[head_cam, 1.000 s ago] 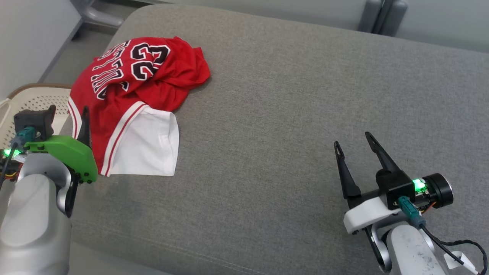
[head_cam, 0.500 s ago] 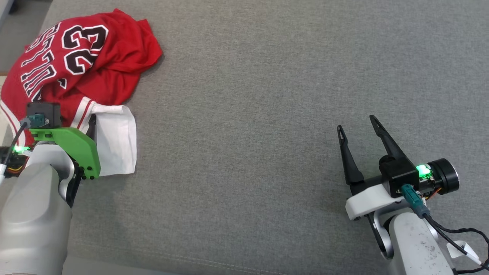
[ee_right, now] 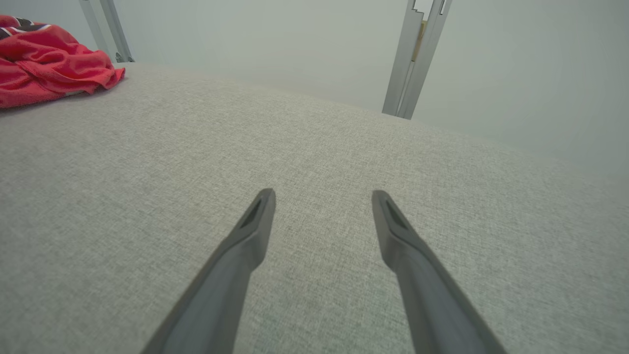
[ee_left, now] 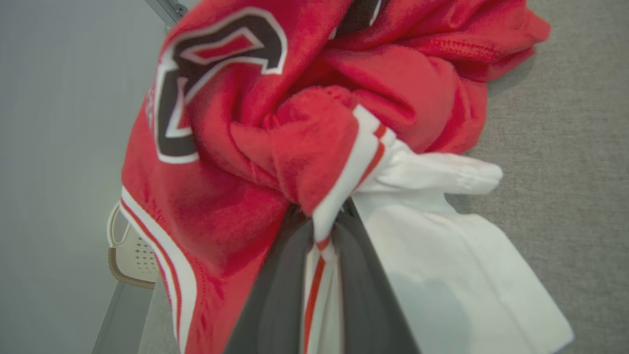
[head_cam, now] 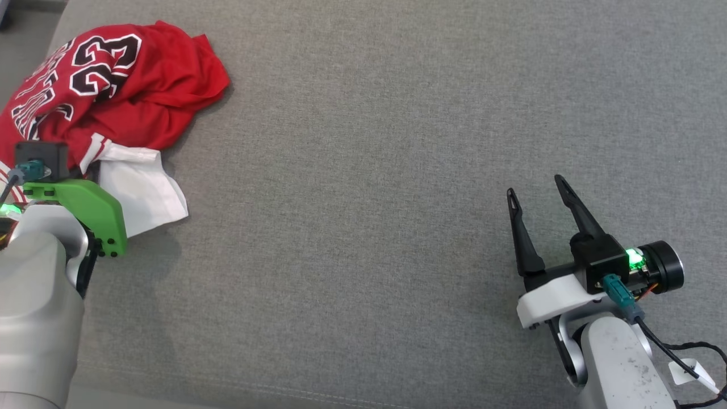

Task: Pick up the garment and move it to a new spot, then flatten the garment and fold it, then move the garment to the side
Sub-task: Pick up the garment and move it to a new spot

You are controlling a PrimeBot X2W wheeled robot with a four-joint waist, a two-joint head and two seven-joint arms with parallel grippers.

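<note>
The garment [head_cam: 130, 96] is a crumpled red jersey with black-and-white lettering, a white-striped hem and a white inner layer, lying at the far left of the grey cushion [head_cam: 369, 170]. In the left wrist view my left gripper [ee_left: 327, 223] is shut on the garment's [ee_left: 236, 128] striped hem, with cloth bunched between the fingers. From the head camera the green wrist mount hides that gripper's fingers. My right gripper [head_cam: 537, 186] hovers open over bare cushion at the lower right, far from the garment [ee_right: 54, 64]; nothing sits between its fingers [ee_right: 258, 216].
A pale perforated basket [ee_left: 130, 250] sits beyond the cushion's left edge, under the jersey's overhang. Metal frame posts [ee_right: 410, 59] stand behind the cushion's far edge. Wide grey cushion surface stretches between the two grippers.
The head camera has shifted, sliding the scene left. My left gripper has closed on the jersey's striped hem, and the white layer has bunched up. The right arm has moved sideways and lower.
</note>
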